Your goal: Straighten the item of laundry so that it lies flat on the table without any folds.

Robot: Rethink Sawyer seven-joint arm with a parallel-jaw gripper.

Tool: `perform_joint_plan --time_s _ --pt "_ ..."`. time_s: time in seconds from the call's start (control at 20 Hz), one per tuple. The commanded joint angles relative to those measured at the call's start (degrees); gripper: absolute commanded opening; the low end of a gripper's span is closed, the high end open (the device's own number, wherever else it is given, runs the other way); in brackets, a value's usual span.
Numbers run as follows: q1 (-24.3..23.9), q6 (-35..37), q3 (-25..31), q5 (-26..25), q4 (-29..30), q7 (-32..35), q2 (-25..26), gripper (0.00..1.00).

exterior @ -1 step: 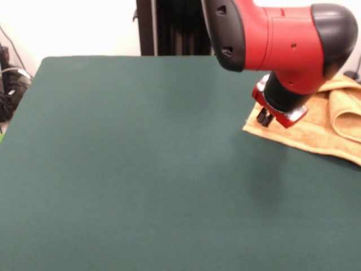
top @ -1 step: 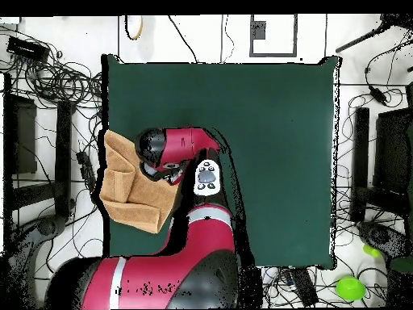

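The item of laundry (exterior @ -1 step: 333,127) is an orange-tan towel at the right edge of the dark green table (exterior @ -1 step: 141,169). One side of it is doubled over in a thick fold. Seen from overhead, the towel (top @ -1 step: 129,194) lies at the table's (top @ -1 step: 274,145) left edge and partly juts past it, with a folded strip along its outer side. My gripper (exterior @ -1 step: 265,117) hangs just above the towel's near-left corner, under the red and black wrist. In the overhead view the arm's head (top @ -1 step: 169,149) covers the gripper and part of the towel.
The arm (top @ -1 step: 202,234) reaches in from the bottom of the overhead view along the table's left part. Cables (top @ -1 step: 56,81) and dark equipment lie on the floor around the table. Cords (exterior @ -1 step: 8,84) sit beyond the table's far-left corner.
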Motion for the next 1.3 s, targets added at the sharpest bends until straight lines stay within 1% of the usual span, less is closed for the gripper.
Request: perform_joint_plan --time_s 0.05,0.45,0.9,1.3 --pt "1.9 -2.1 -1.3 -7.6 -1.0 -2.0 6.2 0.00" --pt "1.4 -3.8 -4.3 -12.8 -2.3 -3.7 7.7 0.00" --pt "-0.5 -5.7 -3.2 -15.6 -1.8 -7.0 7.4 0.00" --pt "-1.5 -7.6 -3.8 -17.9 -1.7 -8.2 7.8 0.00"
